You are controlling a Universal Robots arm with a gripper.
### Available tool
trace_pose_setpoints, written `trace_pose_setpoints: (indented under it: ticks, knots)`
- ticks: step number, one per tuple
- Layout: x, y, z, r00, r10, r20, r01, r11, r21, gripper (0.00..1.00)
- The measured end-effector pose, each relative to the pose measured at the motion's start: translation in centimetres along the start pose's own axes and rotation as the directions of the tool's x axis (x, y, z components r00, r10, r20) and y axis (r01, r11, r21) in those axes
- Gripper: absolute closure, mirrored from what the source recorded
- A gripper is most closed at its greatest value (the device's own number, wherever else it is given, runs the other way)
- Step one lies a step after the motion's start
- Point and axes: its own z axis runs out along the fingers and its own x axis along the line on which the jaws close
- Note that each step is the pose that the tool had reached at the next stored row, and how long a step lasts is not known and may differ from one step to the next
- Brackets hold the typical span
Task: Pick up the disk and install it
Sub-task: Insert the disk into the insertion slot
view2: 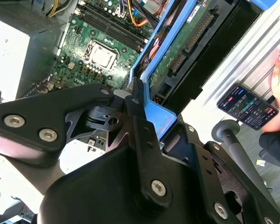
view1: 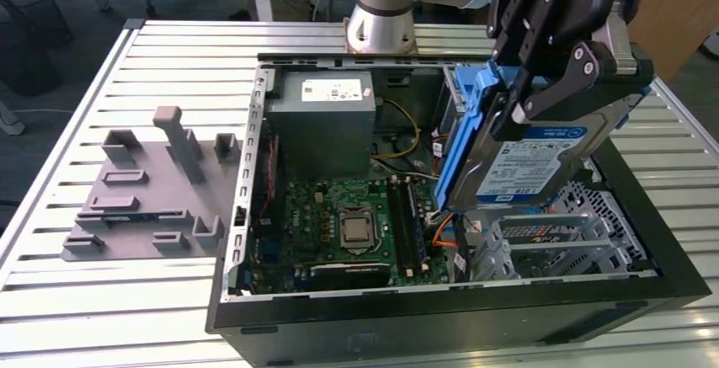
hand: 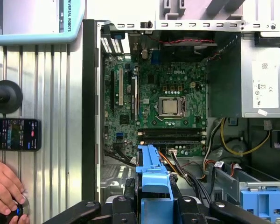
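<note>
**Above the open case: disk held on edge, not yet seated**

Over the far right of the computer case (view1: pixel 450 322), at about 2 o'clock from the motherboard (view1: pixel 348 216) in the exterior view, the gripper (view1: pixel 551 90) has its fingers clamped on the upper part of the disk (view1: pixel 540 162). The disk hangs label-out and tilted, and its blue carrier frame (view1: pixel 470 132) runs down the edge nearest the board. Its lower corner is just above the metal drive cage (view1: pixel 551 242), which sits at 4 o'clock from the motherboard. It does not look seated in any bay. The second wrist view shows the disk's green circuit side (view2: pixel 186 42) facing into the case.

Several risks follow from this pose:

- **Cables:** The orange cables (view1: pixel 444 226) lie just beside the frame's lower end, at 3 o'clock from the board. A tilted descent could snag or pinch them.
- **Alignment:** If the frame meets the cage rails at an angle, it may jam, or the disk may twist in the fingers, since the grip is high on the drive.
- **Board contact:** A slip would likely drop the disk corner-first onto the cage or the board.
- **Person nearby:** A person's hand (hand: pixel 4 186) rests on the table by a phone (hand: pixel 14 134), close outside the case wall. A wide swing of the arm could bring the two together.

The grey power supply box (view1: pixel 326 124), at 12 o'clock from the board, is well apart from the disk.
</note>
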Motion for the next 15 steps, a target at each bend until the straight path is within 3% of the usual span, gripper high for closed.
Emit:
trace_pose_setpoints:
  ticks: [15]
  knots:
    - [0.61, -0.21, 0.50, 1.0000, 0.000, -0.0002, 0.000, 1.0000, 0.0026, 0.64]
